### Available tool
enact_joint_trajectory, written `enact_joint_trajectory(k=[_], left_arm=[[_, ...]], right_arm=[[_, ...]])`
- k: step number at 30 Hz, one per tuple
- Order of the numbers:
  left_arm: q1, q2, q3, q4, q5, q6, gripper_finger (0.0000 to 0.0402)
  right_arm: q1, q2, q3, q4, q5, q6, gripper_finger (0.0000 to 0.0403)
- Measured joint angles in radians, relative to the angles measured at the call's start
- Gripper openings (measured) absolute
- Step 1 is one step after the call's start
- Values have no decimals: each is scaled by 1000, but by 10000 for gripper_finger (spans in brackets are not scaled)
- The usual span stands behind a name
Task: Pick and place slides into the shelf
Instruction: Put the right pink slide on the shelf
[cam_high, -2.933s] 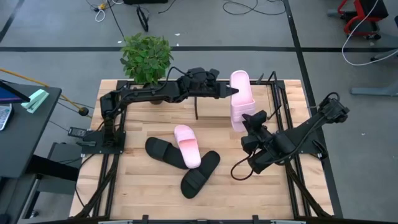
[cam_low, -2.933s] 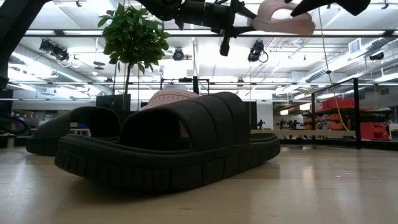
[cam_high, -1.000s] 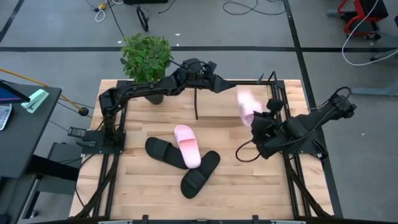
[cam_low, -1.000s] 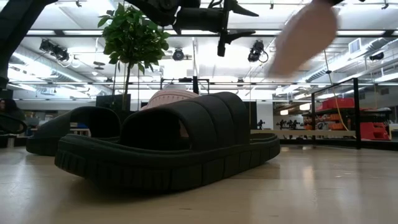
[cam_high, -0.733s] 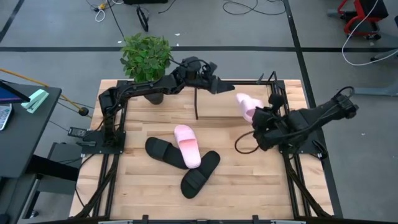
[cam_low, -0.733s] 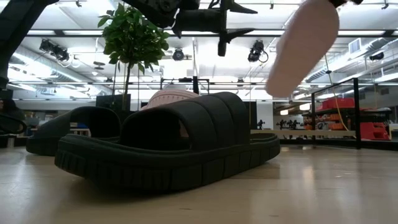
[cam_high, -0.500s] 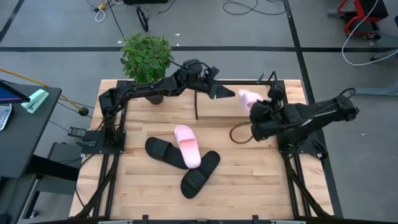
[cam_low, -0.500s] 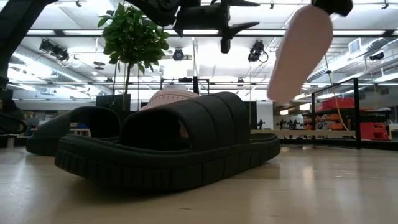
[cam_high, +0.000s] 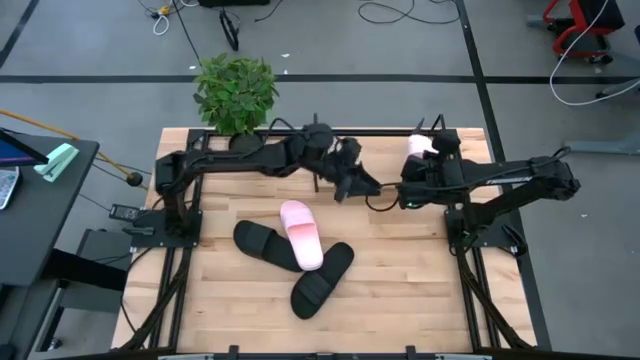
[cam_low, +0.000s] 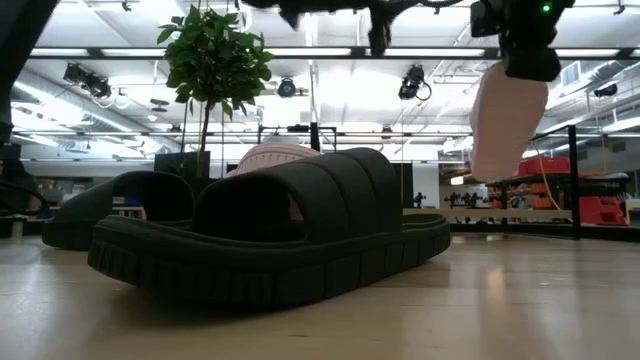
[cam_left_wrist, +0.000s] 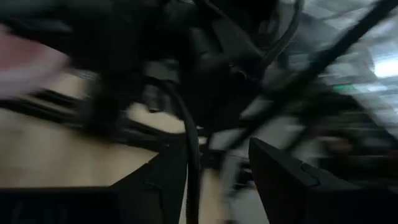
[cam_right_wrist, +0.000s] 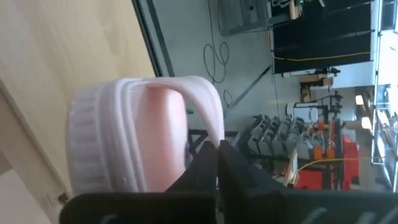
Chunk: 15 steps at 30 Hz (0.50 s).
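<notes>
Pink slide (cam_high: 417, 146) hangs clamped in my right gripper (cam_high: 420, 165) above the shelf (cam_high: 445, 150); my left gripper (cam_high: 358, 185) gapes empty.

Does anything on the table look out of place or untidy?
Yes. Three slides lie in a loose heap mid-table: the pink slide overlaps one black slide, and the other black slide lies askew beside them.

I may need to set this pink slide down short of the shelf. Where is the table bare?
Bare wood lies along the near edge and right of the black slide, below the right gripper holding the pink slide. The far left corner is taken up by the plant and the left arm. The three-slide pile at centre and the left gripper area are crowded.
</notes>
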<state>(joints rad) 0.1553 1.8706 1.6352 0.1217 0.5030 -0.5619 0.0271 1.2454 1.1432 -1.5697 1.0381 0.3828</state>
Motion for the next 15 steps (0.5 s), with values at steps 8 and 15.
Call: enact_joint_trajectory(k=[8,15], left_arm=[[-166,-135,-28,-308,-605,232,170],[-301,-243,-258,-298,-876,173,167]], right_arm=[[2,-93,-36,8,19,33,0],[1,-115,-36,66,55,-93,0]])
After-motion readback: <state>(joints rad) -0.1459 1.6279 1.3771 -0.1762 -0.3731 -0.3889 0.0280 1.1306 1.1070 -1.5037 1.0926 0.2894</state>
